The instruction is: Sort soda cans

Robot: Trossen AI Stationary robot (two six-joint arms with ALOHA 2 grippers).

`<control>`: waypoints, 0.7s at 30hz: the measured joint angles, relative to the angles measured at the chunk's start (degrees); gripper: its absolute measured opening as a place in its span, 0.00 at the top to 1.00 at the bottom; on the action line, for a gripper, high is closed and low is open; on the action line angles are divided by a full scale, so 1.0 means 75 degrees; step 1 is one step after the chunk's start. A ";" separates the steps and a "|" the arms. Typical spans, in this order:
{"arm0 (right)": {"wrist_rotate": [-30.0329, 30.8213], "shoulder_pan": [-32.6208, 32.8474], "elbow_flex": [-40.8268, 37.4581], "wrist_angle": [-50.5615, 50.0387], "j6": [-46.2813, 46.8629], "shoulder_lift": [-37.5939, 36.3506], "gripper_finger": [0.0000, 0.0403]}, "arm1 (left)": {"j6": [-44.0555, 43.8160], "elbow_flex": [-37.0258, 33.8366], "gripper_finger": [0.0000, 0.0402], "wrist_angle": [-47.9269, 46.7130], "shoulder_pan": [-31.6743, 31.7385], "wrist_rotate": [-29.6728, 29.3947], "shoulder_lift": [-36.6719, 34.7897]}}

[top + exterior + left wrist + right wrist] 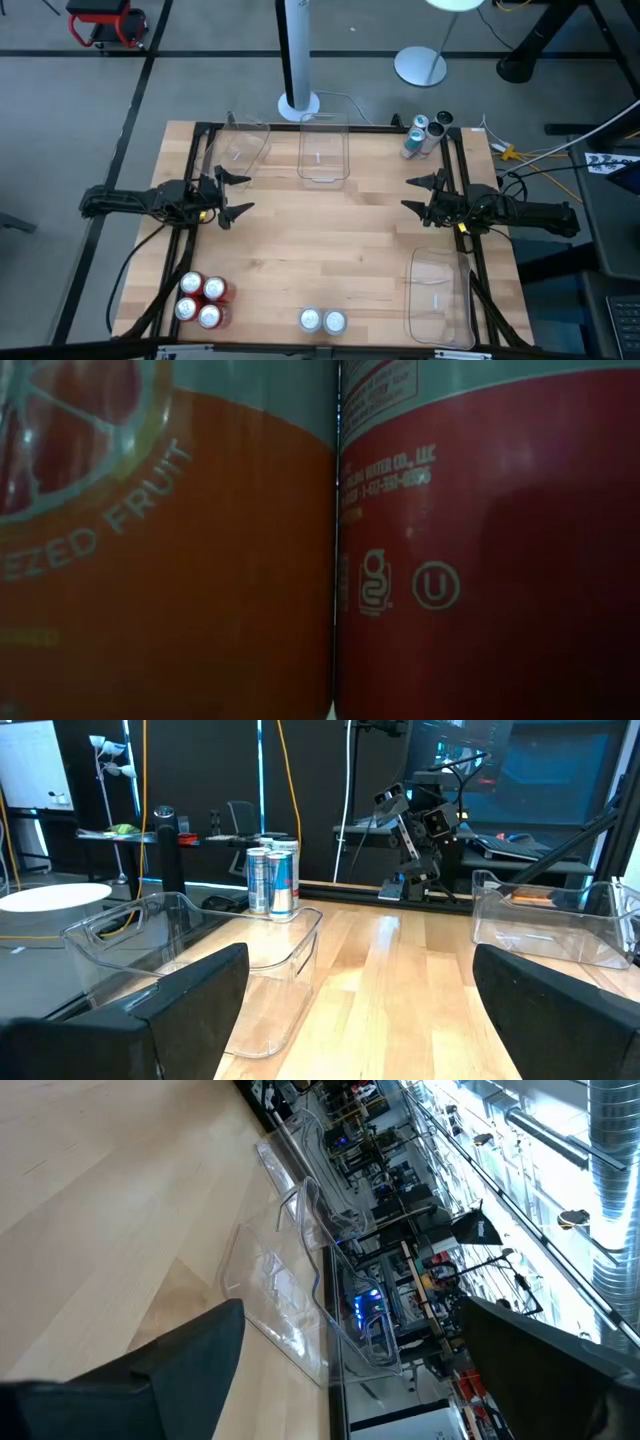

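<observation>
Nothing looks sorted yet from where I stand: four red cans [201,300] huddle at the near left corner of the surface [330,240]; two silver-white cans [322,321] stand touching at the near edge; a few teal-and-silver cans [421,134] cluster at the far right corner; none sits in any bin. The three clear bins, one far left [243,145], one far centre [324,150], one near right [440,293], all appear to hold nothing; so the whole job seems left to do. The left gripper [234,194] hovers over the left side, fingers apart and holding nothing; the right gripper [421,195] mirrors it on the right, likewise spread. The low view is blocked by two cans pressed up close; how many cans stand in the far cluster I cannot make out.
</observation>
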 joint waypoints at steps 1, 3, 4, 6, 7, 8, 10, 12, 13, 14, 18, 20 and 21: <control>0.0001 0.0001 0.0001 0.0000 0.0000 0.0000 0.08 | -0.0002 0.0001 0.07 -0.0003 0.0000 0.0002 -0.0001; 0.0000 0.0003 0.0001 0.0001 0.0001 0.0000 0.08 | 0.0000 0.0001 0.07 -0.0002 -0.0001 0.0000 0.0000; 0.0001 0.0000 0.0001 0.0001 -0.0001 0.0000 0.08 | -0.0002 -0.0001 0.07 -0.0002 0.0000 0.0003 0.0001; 0.0000 0.0000 -0.0001 0.0001 0.0001 0.0000 0.08 | 0.0000 -0.0001 0.07 -0.0003 0.0002 0.0000 0.0002; 0.0000 0.0000 -0.0001 0.0001 -0.0001 0.0000 0.08 | -0.0003 0.0000 0.07 -0.0001 -0.0001 0.0000 0.0000; 0.0000 0.0003 0.0001 0.0000 0.0002 0.0000 0.08 | 0.0000 0.0000 0.07 -0.0001 0.0001 0.0001 -0.0001; 0.0003 0.0000 0.0001 0.0001 0.0002 0.0000 0.08 | -0.0002 0.0001 0.07 -0.0003 0.0002 0.0000 0.0001; 0.0000 0.0002 0.0001 0.0001 0.0002 -0.0001 0.08 | 0.0000 0.0000 0.07 -0.0002 0.0002 0.0001 0.0000; 0.0000 0.0003 0.0001 0.0001 0.0000 -0.0002 0.08 | 0.0004 -0.0001 0.07 0.0000 -0.0001 0.0000 -0.0001; 0.0001 0.0000 0.0001 0.0003 -0.0002 0.0000 0.08 | 0.0027 -0.0001 0.07 -0.0001 0.0001 0.0003 0.0001; 0.0020 0.0000 -0.0018 0.0153 -0.0355 -0.0002 0.08 | 0.0304 -0.0001 0.07 -0.0002 0.0002 0.0001 0.0000; 0.0007 0.0002 -0.0021 0.0176 -0.0436 0.0000 0.08 | 0.0198 0.0001 0.07 -0.0002 0.0001 0.0003 -0.0001; 0.0006 0.0002 -0.0021 0.0177 -0.0469 -0.0001 0.08 | -0.0033 -0.0001 0.07 0.0000 -0.0001 0.0000 0.0000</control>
